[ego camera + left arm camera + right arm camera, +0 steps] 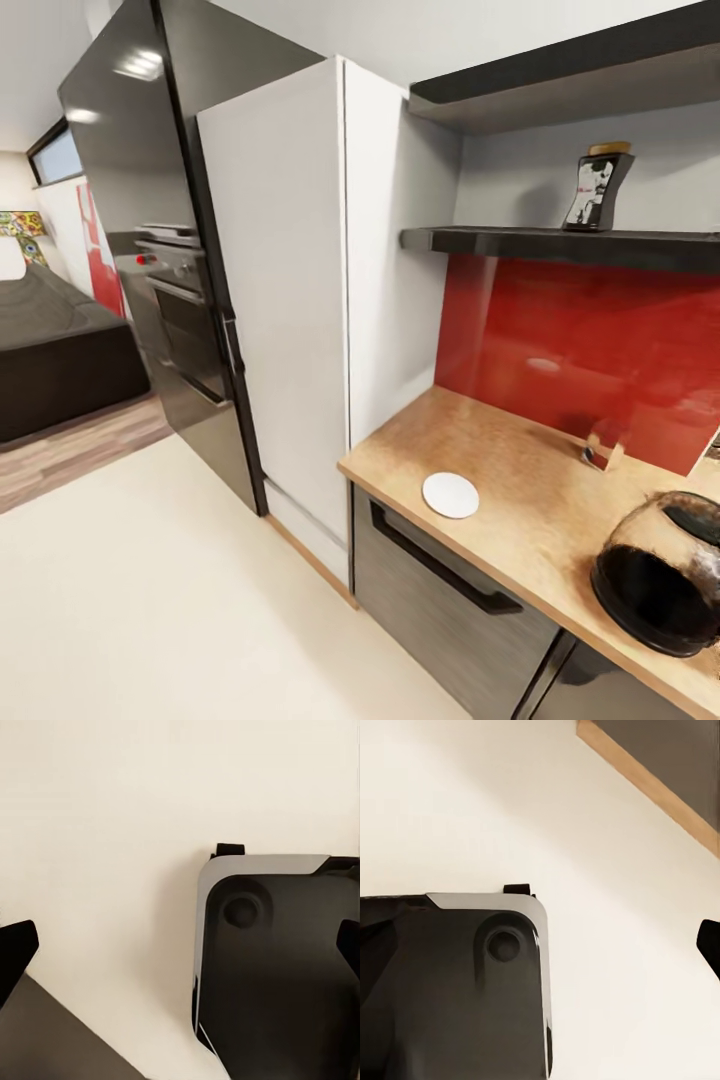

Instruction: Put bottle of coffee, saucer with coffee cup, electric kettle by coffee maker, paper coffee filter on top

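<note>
saucer (450, 495) on countertop (520, 470), kettle (662, 572) nearby, wrist views floor, finger spread unclear

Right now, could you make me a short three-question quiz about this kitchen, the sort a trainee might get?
1. True or false: the flat round white saucer lies on the light wood-grain countertop.
2. Where does the small coffee bottle with the yellow cap stand?
A. on the countertop
B. on the dark grey wall shelf
C. on the cream floor
3. Fill in: the rounded clear-glass kettle holds a ____ liquid.

Key: 1 true. 2 B. 3 dark.
</note>
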